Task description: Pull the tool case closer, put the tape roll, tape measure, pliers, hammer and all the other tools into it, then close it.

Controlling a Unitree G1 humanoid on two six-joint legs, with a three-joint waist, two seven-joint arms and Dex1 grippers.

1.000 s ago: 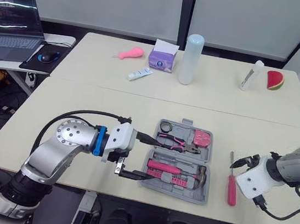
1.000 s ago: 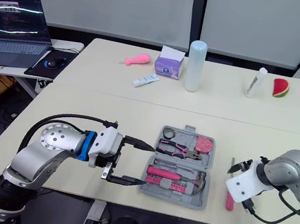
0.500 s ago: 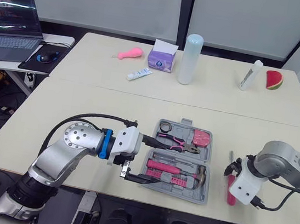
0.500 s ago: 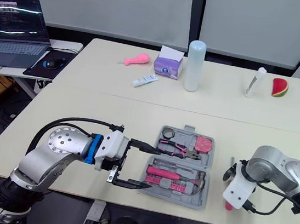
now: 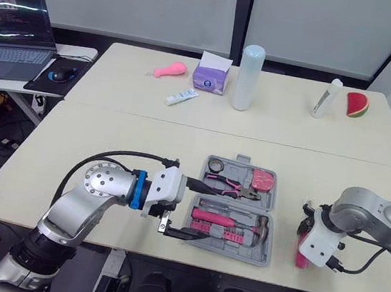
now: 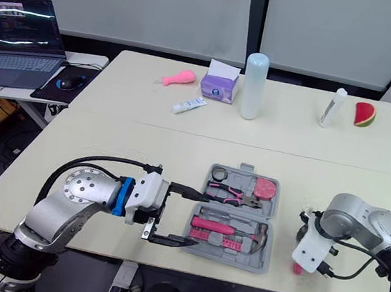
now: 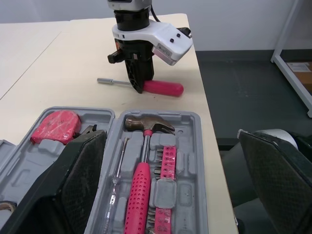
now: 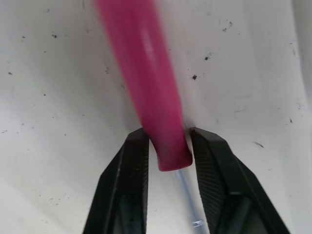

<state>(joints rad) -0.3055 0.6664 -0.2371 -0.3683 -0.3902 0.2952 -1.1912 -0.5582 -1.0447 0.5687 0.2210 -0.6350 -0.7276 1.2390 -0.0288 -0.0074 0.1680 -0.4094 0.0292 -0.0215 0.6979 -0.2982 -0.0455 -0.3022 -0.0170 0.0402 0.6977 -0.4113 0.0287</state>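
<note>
Right now the tool case (image 5: 266, 200) sits open on the bench (image 5: 146, 139), near the front edge, between my two arms.

Far half of the case:
- tape roll (image 5: 215, 164) in the left corner pocket
- pliers (image 5: 232, 187) just beside it
- pink tape measure (image 5: 264, 179) in the right corner pocket

Near half of the case:
- hammer (image 7: 139, 190), pink handle toward my left arm and head toward my right
- pink bit strip (image 7: 168, 161) alongside the hammer
- thin driver (image 7: 117, 170) on the hammer's other side

The pink-handled screwdriver (image 7: 163, 88) is outside the case. It lies flat on the bench to the right of it, apart from the rim, with its shaft pointing away from me.

Right jaws come down on the screwdriver from above and are closed on the handle, at the end where the metal shaft starts. In the right wrist view there is one finger (image 8: 130, 165) on each side, snug against the pink grip.

Left jaws are spread wide and hold nothing, at the case's left end. One finger (image 7: 83, 180) is over the line between the two halves, near the pliers. The other is out past the front rim, over the bench edge. Neither one touches the case.

On the far part of the bench, well apart from the case, are a tall white bottle (image 5: 249, 77), a purple tissue box (image 5: 212, 77) and a watermelon slice (image 5: 358, 105).
</note>
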